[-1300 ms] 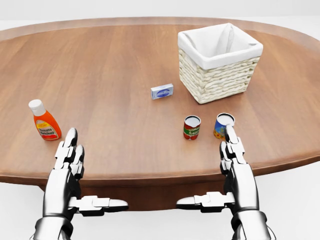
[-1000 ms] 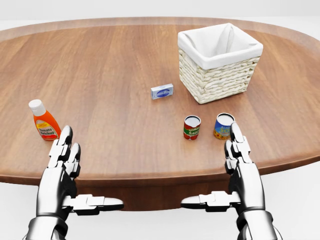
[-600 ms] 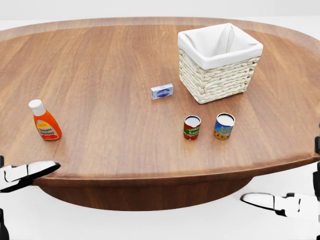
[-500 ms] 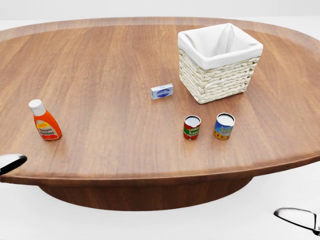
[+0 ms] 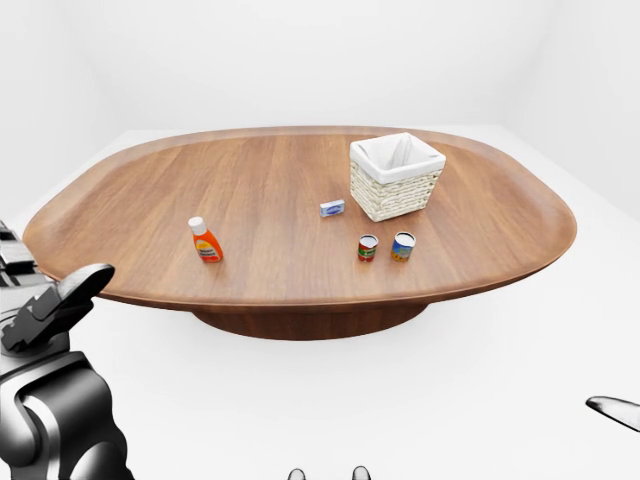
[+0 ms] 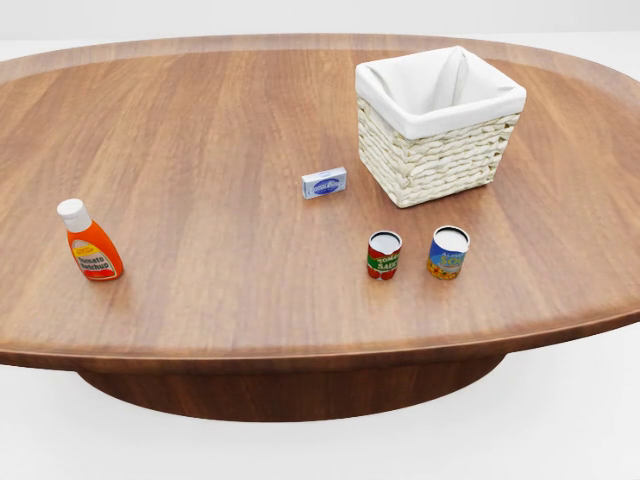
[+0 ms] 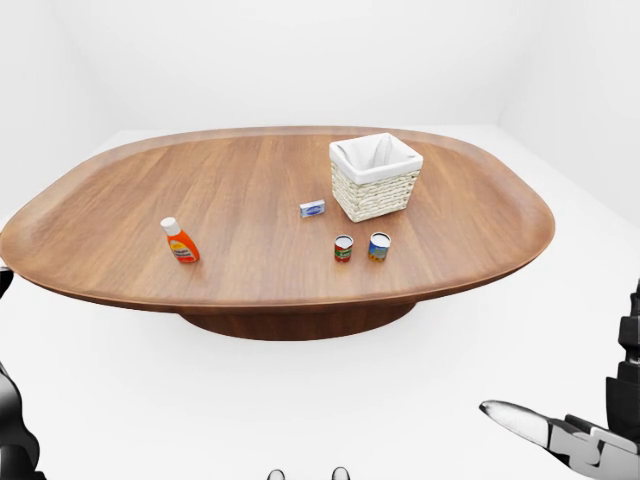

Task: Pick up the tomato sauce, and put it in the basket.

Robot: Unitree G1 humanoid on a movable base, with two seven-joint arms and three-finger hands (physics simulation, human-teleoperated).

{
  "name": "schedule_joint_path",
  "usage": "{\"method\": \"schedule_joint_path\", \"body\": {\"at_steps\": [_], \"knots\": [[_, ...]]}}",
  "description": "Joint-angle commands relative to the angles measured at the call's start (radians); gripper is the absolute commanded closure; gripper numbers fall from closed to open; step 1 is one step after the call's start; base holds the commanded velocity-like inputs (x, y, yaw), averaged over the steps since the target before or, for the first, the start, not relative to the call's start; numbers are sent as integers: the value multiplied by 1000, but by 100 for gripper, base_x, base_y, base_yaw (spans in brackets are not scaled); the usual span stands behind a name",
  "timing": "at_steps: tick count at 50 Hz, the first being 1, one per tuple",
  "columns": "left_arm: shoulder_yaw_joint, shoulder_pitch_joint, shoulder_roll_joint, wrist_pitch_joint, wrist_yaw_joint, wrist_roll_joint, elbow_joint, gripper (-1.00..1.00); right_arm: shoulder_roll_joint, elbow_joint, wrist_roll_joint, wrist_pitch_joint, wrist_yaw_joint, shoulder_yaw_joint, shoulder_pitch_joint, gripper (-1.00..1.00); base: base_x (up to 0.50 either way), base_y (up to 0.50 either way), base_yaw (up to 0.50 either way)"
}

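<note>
The tomato sauce can (image 6: 384, 255), red and green with a pale lid, stands upright on the wooden table (image 6: 220, 130), lower right of the centre in the head view. The white-lined wicker basket (image 6: 438, 124) sits above and to the right of it. Neither hand shows in the head view. My left hand (image 5: 50, 290) hangs low at the left edge of the left-eye view, off the table, fingers stretched out and holding nothing. My right hand (image 7: 580, 420) is at the bottom right corner of the right-eye view, thumb extended, also empty and far from the can.
A blue and yellow can (image 6: 448, 252) stands just right of the sauce can. An orange ketchup bottle (image 6: 89, 243) stands at the table's left. A small blue and white box (image 6: 324, 183) lies left of the basket. White floor surrounds the oval table.
Both hands have moved apart, outward until they left the head view. The things on the table have not moved.
</note>
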Motion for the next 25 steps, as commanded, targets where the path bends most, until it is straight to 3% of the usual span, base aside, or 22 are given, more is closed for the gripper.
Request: {"method": "schedule_joint_path", "body": {"at_steps": [1, 6, 25], "knots": [[4, 2, 8, 0, 22, -30, 5, -100, 3, -17, 23, 5, 5, -23, 18, -100, 0, 0, 0], [-25, 10, -8, 0, -4, -5, 17, -100, 0, -17, 4, 15, 4, -2, 8, -100, 0, -22, 0], [-20, 9, -7, 0, -11, -12, 17, -100, 13, -17, 1, 10, 19, -2, 17, -100, 0, -24, 0]]}}
